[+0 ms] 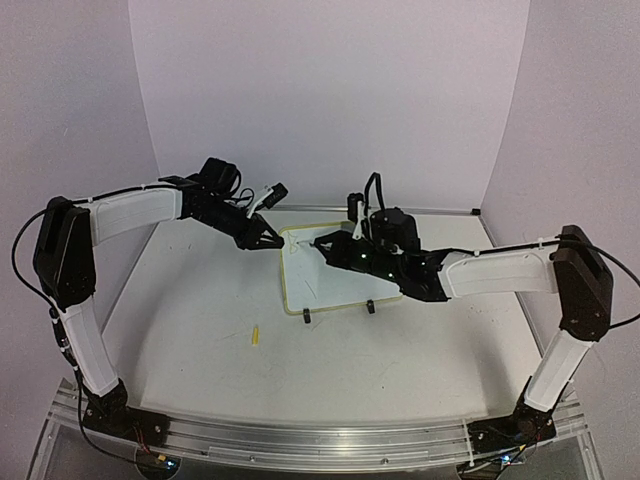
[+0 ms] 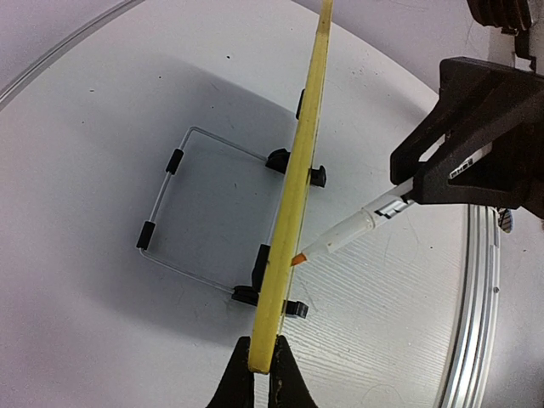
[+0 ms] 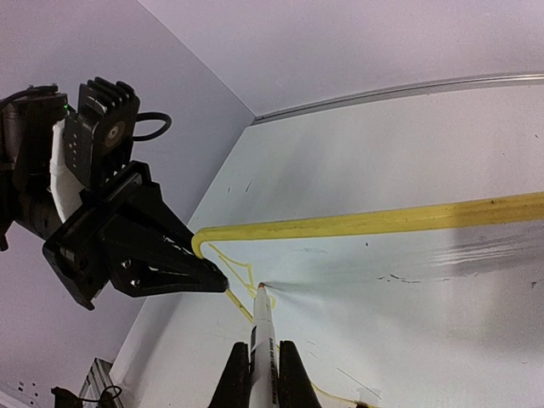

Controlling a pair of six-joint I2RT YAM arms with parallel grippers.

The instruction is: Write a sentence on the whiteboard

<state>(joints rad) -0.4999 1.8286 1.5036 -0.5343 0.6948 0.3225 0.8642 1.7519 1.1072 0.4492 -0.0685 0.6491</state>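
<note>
The whiteboard stands propped up at mid-table, white with a thin yellow rim. My left gripper is shut on its yellow edge at the upper left corner, seen edge-on in the left wrist view. My right gripper is shut on a white marker. The marker's orange tip touches the board's face close to that corner. Of the sentence I see only a few thin yellow strokes beside the tip.
A wire stand with black feet props the board from behind. A small yellow cap lies on the table in front of the board, to the left. Grey walls close the back and sides. A metal rail runs along the near edge.
</note>
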